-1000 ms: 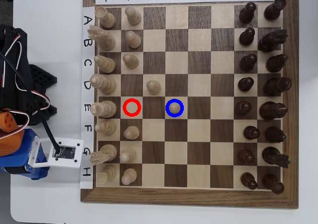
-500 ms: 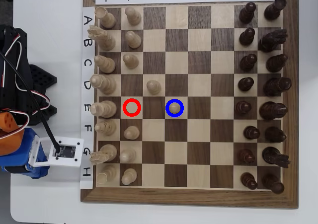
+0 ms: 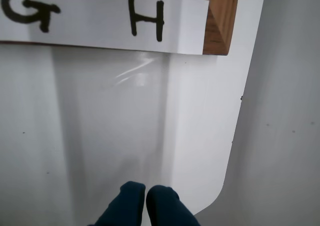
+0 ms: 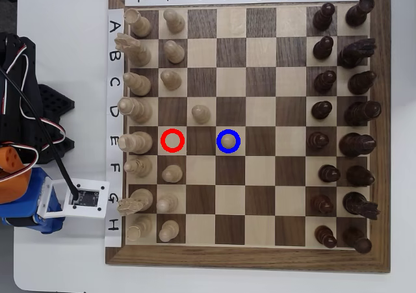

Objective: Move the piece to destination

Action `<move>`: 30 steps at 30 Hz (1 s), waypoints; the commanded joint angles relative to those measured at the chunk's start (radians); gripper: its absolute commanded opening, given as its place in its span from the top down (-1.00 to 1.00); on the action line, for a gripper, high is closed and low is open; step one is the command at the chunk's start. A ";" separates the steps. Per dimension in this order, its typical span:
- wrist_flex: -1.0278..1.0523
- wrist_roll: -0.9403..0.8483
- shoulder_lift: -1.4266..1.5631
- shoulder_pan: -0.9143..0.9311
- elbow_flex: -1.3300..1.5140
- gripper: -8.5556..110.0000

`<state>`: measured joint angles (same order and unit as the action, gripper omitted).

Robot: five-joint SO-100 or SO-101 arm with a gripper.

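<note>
The piece (image 4: 228,139), a small cream pawn, stands upright inside the blue ring on the destination (image 4: 238,131), a light square in row E, column 4. My arm (image 4: 26,195) rests off the board's left side near rows F to H. In the wrist view my gripper (image 3: 145,198) hangs over bare white table, its two dark blue fingertips (image 3: 127,201) pressed together with nothing between them. The piece does not show in the wrist view.
A red ring (image 4: 172,140) marks an empty square at E2. Pale pieces (image 4: 136,82) fill the left columns, dark ones (image 4: 354,111) the right. The board's corner (image 3: 220,20) and lettered paper strip (image 3: 100,20) lie ahead of the gripper; the table's rounded edge (image 3: 227,176) runs to its right.
</note>
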<state>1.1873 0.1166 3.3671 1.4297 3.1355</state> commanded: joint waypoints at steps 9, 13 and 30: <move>0.005 -0.021 0.057 -0.002 -0.035 0.86; -0.006 -0.037 0.057 0.026 -0.032 0.86; -0.040 -0.040 0.058 0.155 -0.026 0.86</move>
<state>1.1873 0.0982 3.3671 1.5324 3.1355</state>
